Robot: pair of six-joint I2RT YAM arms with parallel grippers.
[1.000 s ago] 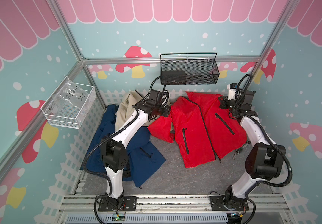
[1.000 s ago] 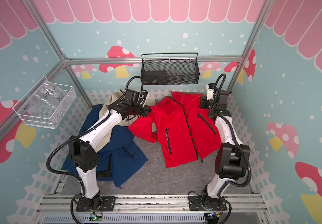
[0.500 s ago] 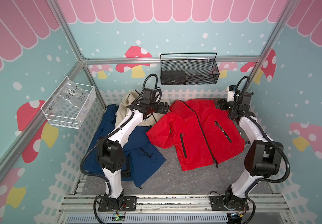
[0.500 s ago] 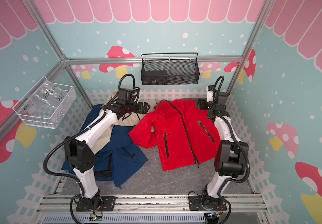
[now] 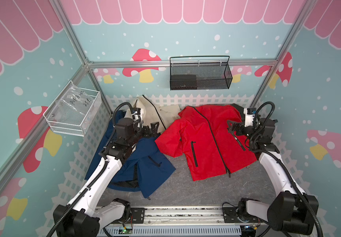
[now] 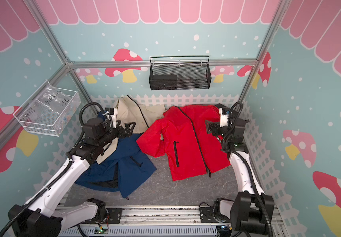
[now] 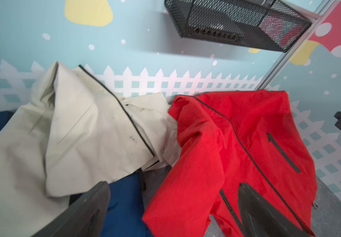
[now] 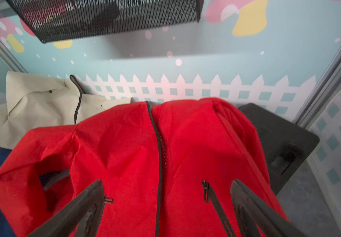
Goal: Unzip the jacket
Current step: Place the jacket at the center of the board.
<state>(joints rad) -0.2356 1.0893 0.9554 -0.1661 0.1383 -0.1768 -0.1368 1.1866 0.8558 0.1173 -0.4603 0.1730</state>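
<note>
I see the red jacket (image 5: pixel 206 143) lying flat, front up, on the right half of the grey surface (image 5: pixel 186 190), collar toward the back edge, its black zipper (image 5: pixel 212 135) undone from collar to hem. My left gripper (image 5: pixel 155 128) hangs with jaws spread wide and empty above the blue jacket (image 5: pixel 145 164), just beside the red sleeve. My right gripper (image 5: pixel 230 127) is also agape, holding nothing, over the red jacket's side near the right edge. A beige jacket (image 5: pixel 155 115) sits in the back left corner.
</note>
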